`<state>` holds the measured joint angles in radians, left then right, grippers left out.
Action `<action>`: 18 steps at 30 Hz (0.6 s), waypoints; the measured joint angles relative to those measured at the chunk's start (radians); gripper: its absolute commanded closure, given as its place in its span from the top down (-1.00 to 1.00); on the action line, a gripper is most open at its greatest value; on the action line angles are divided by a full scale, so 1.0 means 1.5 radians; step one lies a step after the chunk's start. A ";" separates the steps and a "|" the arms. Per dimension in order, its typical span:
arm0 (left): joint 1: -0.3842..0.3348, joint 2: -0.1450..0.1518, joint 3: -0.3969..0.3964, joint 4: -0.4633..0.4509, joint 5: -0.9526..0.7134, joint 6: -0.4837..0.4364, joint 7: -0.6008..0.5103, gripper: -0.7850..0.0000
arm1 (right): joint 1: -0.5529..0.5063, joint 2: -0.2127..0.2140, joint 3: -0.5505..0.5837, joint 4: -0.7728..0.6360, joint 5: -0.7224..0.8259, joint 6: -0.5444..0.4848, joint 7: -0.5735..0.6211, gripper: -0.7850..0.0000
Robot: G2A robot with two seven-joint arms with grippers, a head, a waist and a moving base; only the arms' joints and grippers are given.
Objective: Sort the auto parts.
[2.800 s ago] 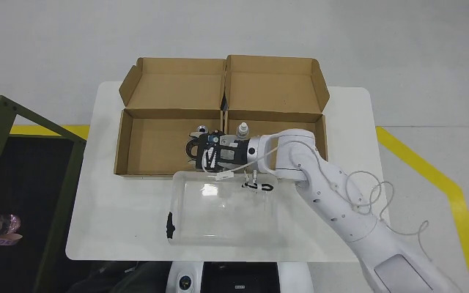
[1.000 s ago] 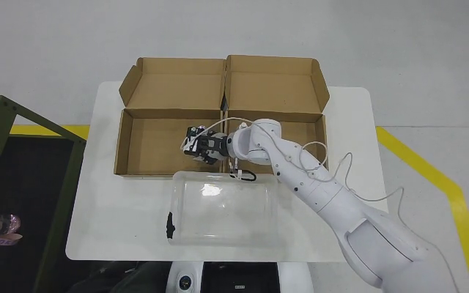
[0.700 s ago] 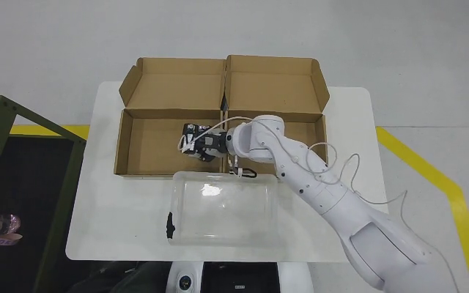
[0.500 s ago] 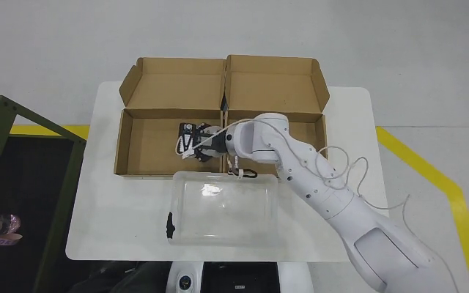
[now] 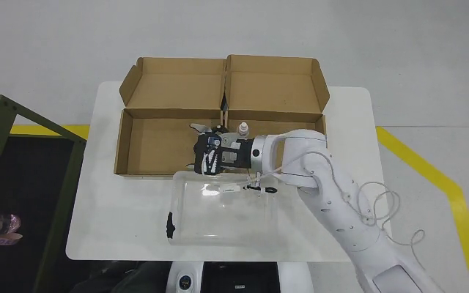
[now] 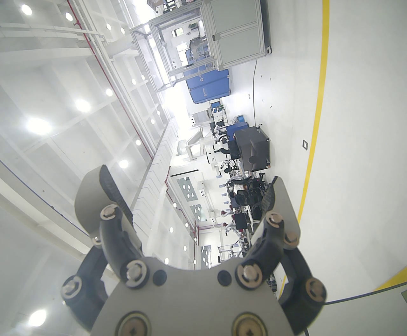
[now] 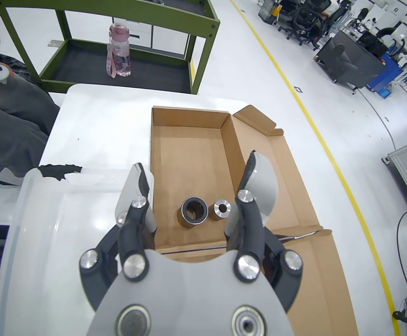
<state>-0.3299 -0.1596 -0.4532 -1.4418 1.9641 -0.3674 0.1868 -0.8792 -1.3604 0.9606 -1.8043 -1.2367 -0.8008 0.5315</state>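
**Right arm over the sorting boxes, top and wrist views.** My right gripper (image 7: 195, 163) is hovering released, its 2 fingers (image 7: 258, 178) spreading wide and grasping nothing. It is hanging above the left cardboard box (image 5: 150, 143), over the end of that box nearest my wrist.

2 auto parts are lying on the box floor directly below the gap between those fingers. 1 is a dark ring-shaped bushing (image 7: 194, 212), resting with its bore facing up. The other is a smaller silver cylinder (image 7: 222, 210), sitting just beside the bushing on the side away from the clear plastic bin (image 7: 38, 203).

The bin is sitting on the white tabletop (image 5: 110, 212), just beside my other finger, with its rim running along the box wall. A black patch of tape (image 7: 58, 168) is sticking to the bin's rim ahead of the gripper.

The right cardboard box (image 5: 272, 88) is lying behind my fingertips, partly under my wrist and forearm, wall to wall with the left box. A small pale piece (image 5: 242, 130) is standing in it close beside my wrist, too small to identify. Both lids are lying open on the side away from the bin.

My left gripper (image 6: 190, 178) is pointing away from the tabletop into the room, its fingers standing apart with nothing between them.

Beyond the tabletop, ahead of my right gripper, a green rack (image 7: 203, 22) is holding a pink water bottle (image 7: 118, 51).
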 measured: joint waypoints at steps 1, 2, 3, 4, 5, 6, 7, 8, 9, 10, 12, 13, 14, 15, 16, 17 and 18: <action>0.000 0.000 0.000 0.000 0.000 0.000 0.000 1.00 | -0.016 0.004 0.012 -0.012 -0.003 -0.004 -0.002 0.55; 0.000 0.000 0.000 0.000 0.000 0.000 0.000 1.00 | -0.031 0.008 0.024 -0.024 -0.005 -0.009 -0.005 0.55; 0.000 0.000 0.000 0.000 0.000 0.000 0.000 1.00 | -0.052 0.013 0.042 -0.039 -0.009 -0.012 -0.008 0.56; 0.000 0.000 0.000 0.000 0.000 0.000 0.000 1.00 | -0.069 0.017 0.057 -0.051 -0.012 -0.014 -0.011 0.57; 0.000 0.000 0.000 0.000 0.000 0.000 0.000 1.00 | -0.085 0.021 0.072 -0.063 -0.015 -0.014 -0.015 0.58; 0.000 0.000 0.000 0.000 0.000 0.000 0.000 1.00 | -0.108 0.026 0.093 -0.079 -0.019 -0.014 -0.024 0.58; 0.000 0.000 0.000 0.000 0.000 0.000 0.000 1.00 | -0.125 0.030 0.109 -0.091 -0.021 -0.013 -0.032 0.61; 0.000 0.000 0.000 0.000 0.000 0.000 0.000 1.00 | -0.142 0.033 0.125 -0.102 -0.024 -0.012 -0.043 0.74; 0.000 0.000 0.000 0.000 0.000 0.000 0.000 1.00 | -0.165 0.037 0.147 -0.116 -0.027 -0.010 -0.059 0.73; 0.000 0.000 0.000 0.000 0.000 0.000 0.000 1.00 | -0.183 0.040 0.163 -0.126 -0.031 -0.007 -0.071 0.72; 0.000 0.000 0.000 0.000 0.000 0.000 0.000 1.00 | -0.223 0.047 0.200 -0.141 -0.039 -0.002 -0.105 0.82; 0.000 0.000 0.000 0.000 0.000 0.000 0.000 1.00 | -0.238 0.049 0.215 -0.145 -0.042 0.000 -0.120 0.89; 0.000 0.000 0.000 0.000 0.000 0.000 0.000 1.00 | -0.253 0.051 0.229 -0.147 -0.046 0.002 -0.135 0.91; 0.000 0.000 0.000 0.000 0.000 0.000 0.000 1.00 | -0.273 0.054 0.248 -0.147 -0.050 0.006 -0.157 0.96; 0.000 0.000 0.000 0.000 0.000 0.000 0.000 1.00 | -0.287 0.056 0.262 -0.146 -0.053 0.009 -0.172 0.99; 0.000 0.000 0.000 0.000 0.000 0.000 0.000 1.00 | -0.300 0.058 0.275 -0.144 -0.056 0.012 -0.188 1.00; 0.000 0.000 0.000 0.000 0.000 0.000 0.000 1.00 | -0.317 0.060 0.291 -0.140 -0.058 0.015 -0.209 1.00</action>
<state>-0.3299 -0.1596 -0.4532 -1.4418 1.9641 -0.3674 0.1868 -1.3553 -1.2698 1.3974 -2.0141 -1.3239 -0.7779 0.2176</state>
